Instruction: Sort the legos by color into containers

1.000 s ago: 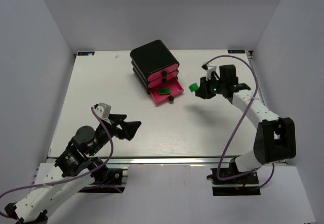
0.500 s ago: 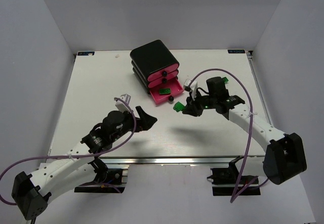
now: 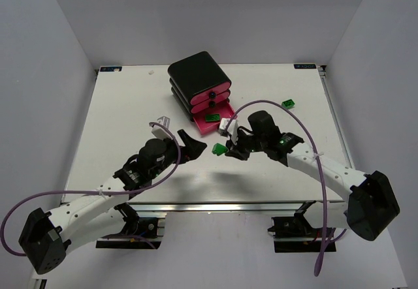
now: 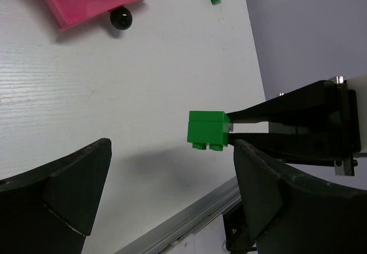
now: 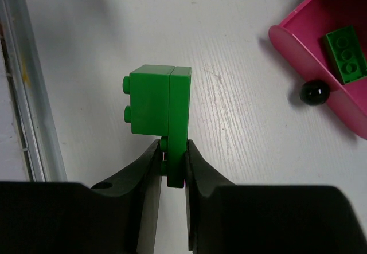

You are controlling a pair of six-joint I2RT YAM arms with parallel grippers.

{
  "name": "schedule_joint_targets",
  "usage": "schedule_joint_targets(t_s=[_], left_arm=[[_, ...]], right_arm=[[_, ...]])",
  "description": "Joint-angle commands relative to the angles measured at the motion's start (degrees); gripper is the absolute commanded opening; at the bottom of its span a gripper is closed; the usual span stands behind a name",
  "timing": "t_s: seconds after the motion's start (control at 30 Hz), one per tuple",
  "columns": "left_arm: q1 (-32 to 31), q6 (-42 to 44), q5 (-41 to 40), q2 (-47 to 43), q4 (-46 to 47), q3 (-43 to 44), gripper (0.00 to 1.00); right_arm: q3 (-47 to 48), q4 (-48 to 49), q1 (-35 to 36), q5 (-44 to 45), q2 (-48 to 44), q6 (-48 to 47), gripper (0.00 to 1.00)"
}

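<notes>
Right gripper (image 5: 171, 152) pinches green lego (image 5: 152, 105); left gripper (image 4: 172, 174) spread wide.

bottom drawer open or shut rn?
Open. The bottom drawer sticks out of the black cabinet, a flat green lego visible inside; the two drawers above sit flush.

White left arm (image 3: 81, 207) and right arm (image 3: 324, 166), black joints
Purple cables (image 3: 264, 102) trail both; the left gripper (image 4: 172, 149) has matte black wedge fingers (image 4: 63, 185).

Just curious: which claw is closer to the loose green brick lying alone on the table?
Right. The right gripper, holding a green lego, sits left of the loose green brick; the left gripper, open, sits farther left.
</notes>
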Motion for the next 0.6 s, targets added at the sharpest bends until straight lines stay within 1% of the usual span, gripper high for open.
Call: schedule_joint_targets(t_s=[0.0, 0.17, 0.3, 0.57], left_arm=[[-0.3, -0.8, 1.1, 0.7, 5.7, 1.0, 0.96], [-0.3, -0.7, 1.4, 2.8, 8.2, 1.1, 0.97], [-0.8, -0.7, 2.5, 4.6, 11.3, 0.6, 0.96], [-0.8, 0.1, 4.8, 7.1, 16.2, -0.2, 0.89]], right_arm=[[0.3, 6.1, 2.6, 8.2, -0.4, 0.9, 0.0], [1.3, 7.6, 4.9, 11.6, -0.2, 3.1, 0.0], [2.4, 7.5, 6.3, 11.9, 0.7, 4.4, 0.0], [4.3, 5.7, 6.9, 8.1, 1.5, 5.9, 0.0]])
